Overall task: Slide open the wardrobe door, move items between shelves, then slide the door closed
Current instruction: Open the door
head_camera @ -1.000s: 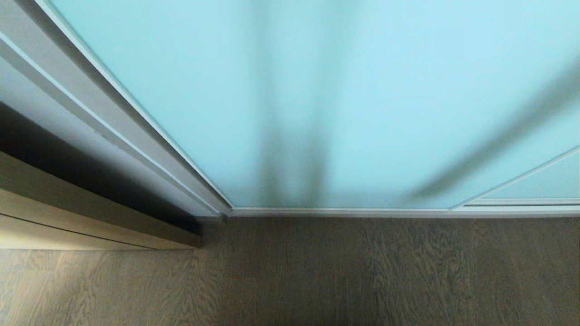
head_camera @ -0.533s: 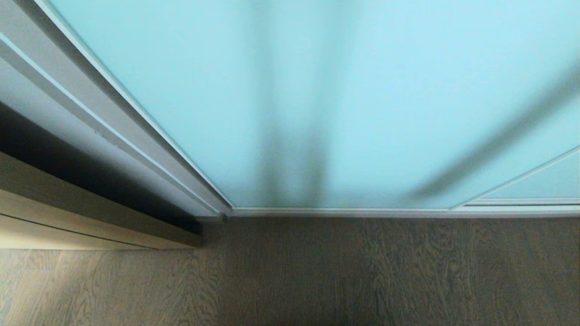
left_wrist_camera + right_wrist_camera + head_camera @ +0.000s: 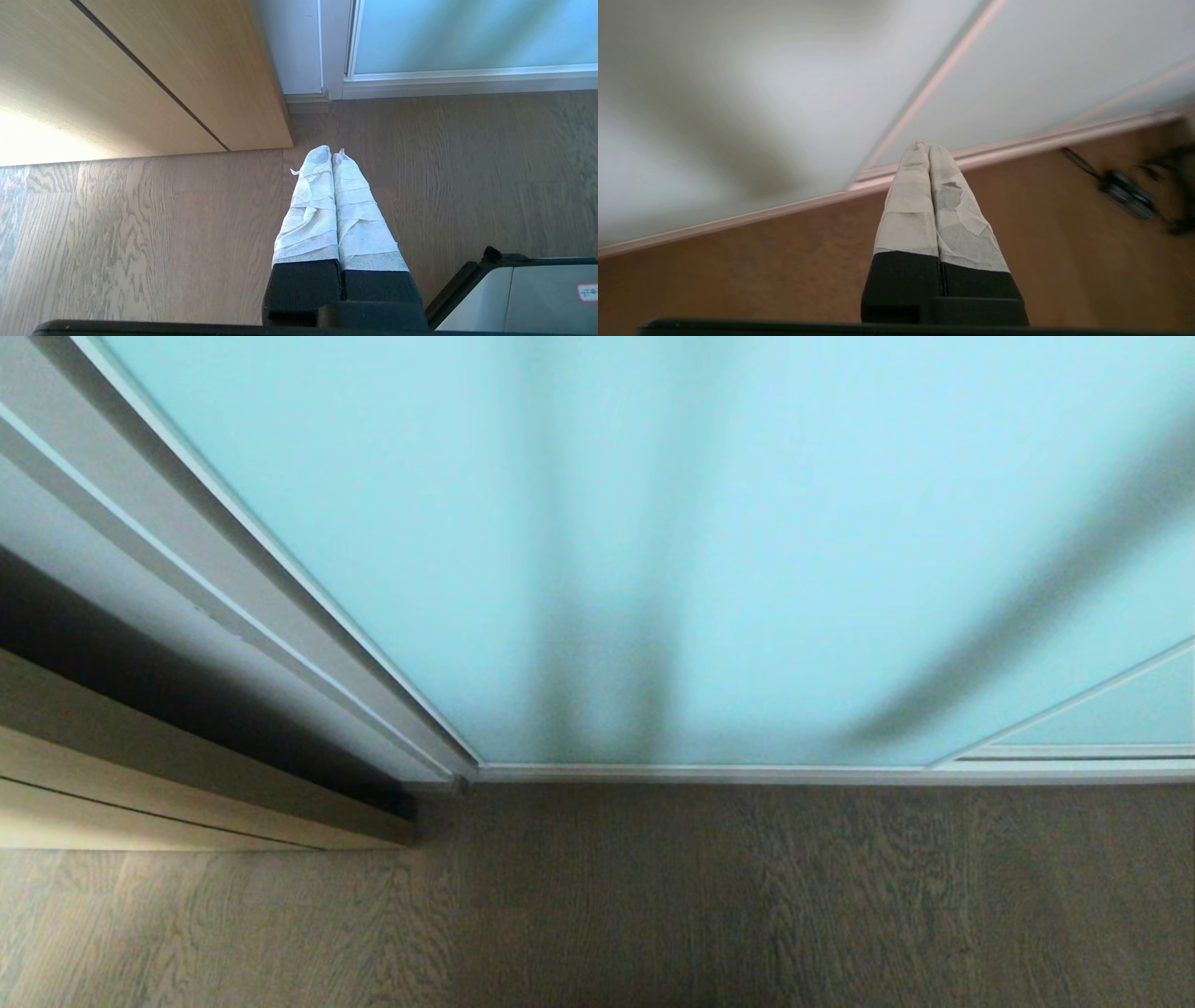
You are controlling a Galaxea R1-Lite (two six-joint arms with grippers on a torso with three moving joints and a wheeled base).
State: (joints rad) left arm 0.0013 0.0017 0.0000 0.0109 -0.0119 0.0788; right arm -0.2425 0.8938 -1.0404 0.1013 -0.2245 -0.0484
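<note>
The right gripper (image 3: pixel 928 148), its tape-wrapped fingers pressed together on nothing, hangs above the wood floor (image 3: pixel 784 275) with its tips toward the bottom rail where two frosted panels meet. The left gripper (image 3: pixel 332 154), fingers likewise together and empty, points down at the floor just short of the corner where a tan wood-grain cabinet (image 3: pixel 154 70) ends beside the wardrobe's white frame (image 3: pixel 334 46). Neither arm shows in the head view. There the sliding wardrobe door (image 3: pixel 747 523), a wide pane of pale aqua frosted glass in a slim silver-white frame, stands shut and fills most of the view, its bottom edge meeting the floor; a second glass panel (image 3: pixel 1120 714) overlaps it at the lower right. Blurred dark bands cross the glass.
</note>
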